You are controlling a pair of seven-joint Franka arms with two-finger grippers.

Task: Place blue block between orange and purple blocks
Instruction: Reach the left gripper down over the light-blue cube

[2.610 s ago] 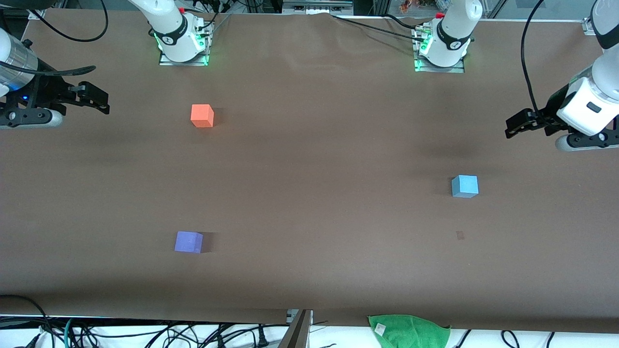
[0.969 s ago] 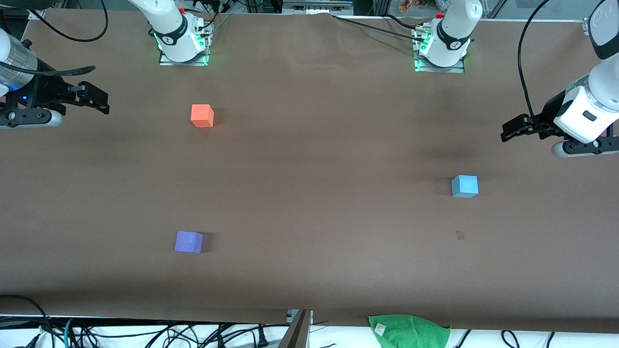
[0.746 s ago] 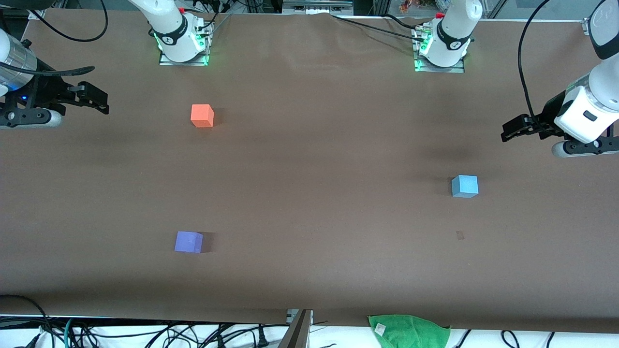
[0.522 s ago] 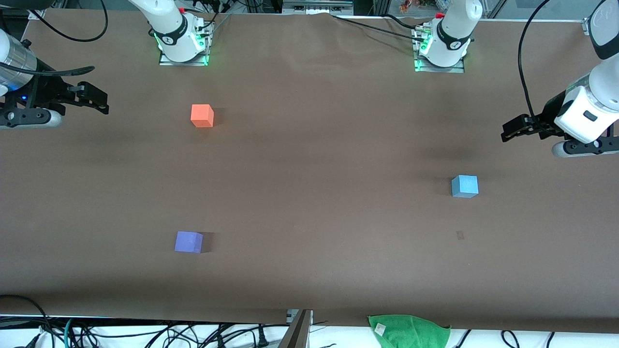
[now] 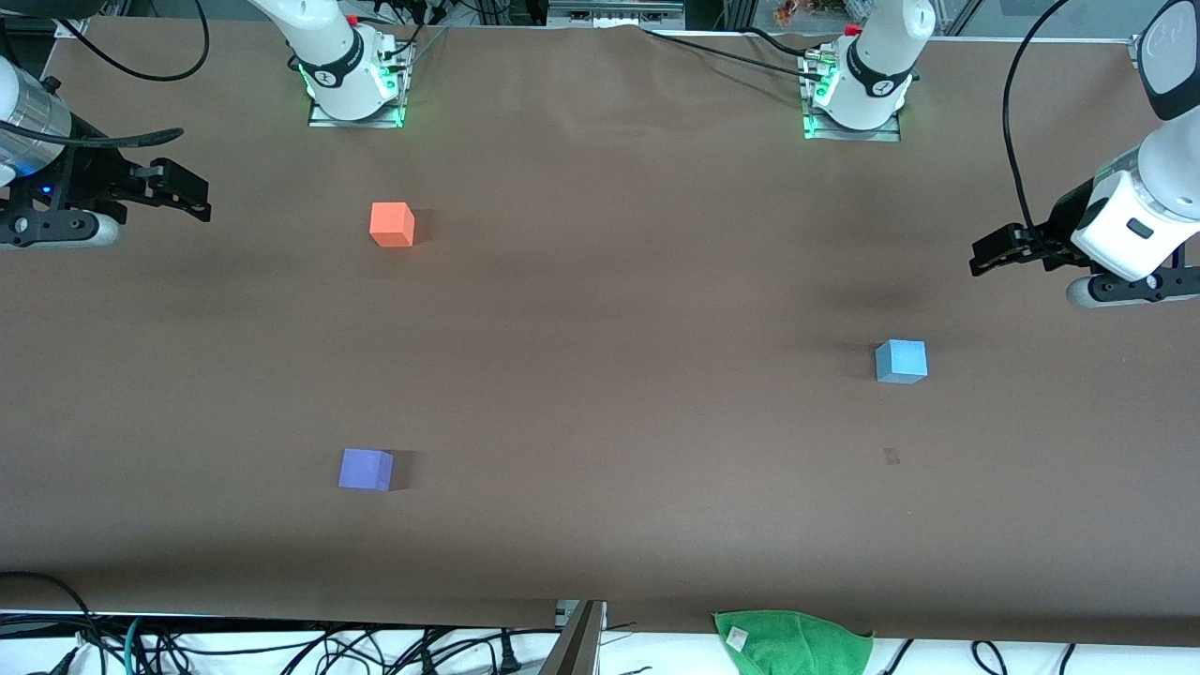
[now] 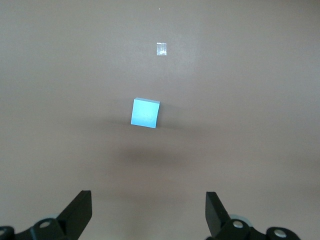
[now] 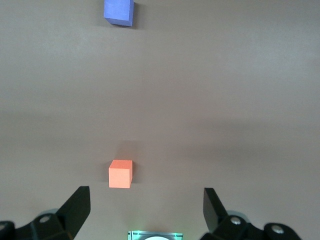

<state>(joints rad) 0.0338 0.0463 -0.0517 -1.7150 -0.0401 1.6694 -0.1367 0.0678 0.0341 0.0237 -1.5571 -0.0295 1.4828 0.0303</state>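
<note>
Resting alone on the brown matte tabletop [image 5: 600, 309], the small light sky-blue matte cube [image 5: 901, 361] sits toward the left arm's end of the bench, apart from every other object and untouched by either machine. Its two partners lie well away toward the right arm's end: the small bright orange matte cube [image 5: 392, 224] sits closer to the edge where the robot bases stand, while the small violet-purple matte cube [image 5: 366, 469] sits closer to the edge by the front camera, with bare tabletop between them. At the left arm's end edge of the bench, the black two-finger left gripper [image 5: 994, 251] hangs in the air over the tabletop, its fingers spread wide and holding nothing; its wrist camera looks down past those parted fingers [image 6: 79, 214] onto the sky-blue cube [image 6: 145, 112] and a small pale scrap of tape [image 6: 161, 49] stuck to the surface near it. Over the other end edge, the black two-finger right gripper [image 5: 192, 195] waits, fingers likewise released and empty, with the orange cube [image 7: 120, 173] and purple cube [image 7: 119, 12] both in its wrist view. A crumpled green cloth [image 5: 792, 640] lies off the bench's camera-side edge.
</note>
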